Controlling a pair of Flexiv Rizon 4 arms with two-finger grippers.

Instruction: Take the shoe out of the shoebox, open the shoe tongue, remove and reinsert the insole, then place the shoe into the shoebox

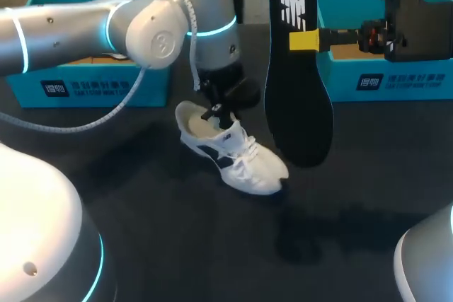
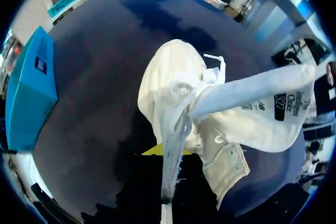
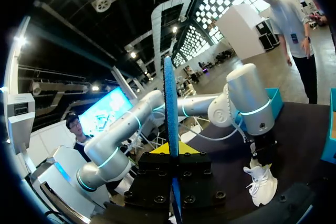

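Note:
A white shoe [image 1: 233,152] with navy trim lies on the dark table near its middle. My left gripper [image 1: 216,109] is down at the shoe's opening. In the left wrist view its fingers are shut on a thin white strip of the shoe's [image 2: 173,93] upper by the laces, and the tongue [image 2: 257,98] is folded out to one side. My right gripper [image 1: 306,40] holds the black insole [image 1: 297,83] upright in the air, to the right of the shoe and above it. The right wrist view shows the insole [image 3: 169,108] edge-on between the yellow fingertips, with the shoe [image 3: 261,182] beyond.
Two open blue shoeboxes stand at the back of the table, one at the left [image 1: 92,83] behind my left arm, one at the right [image 1: 396,76] behind my right gripper. Bare dark table lies in front of the shoe.

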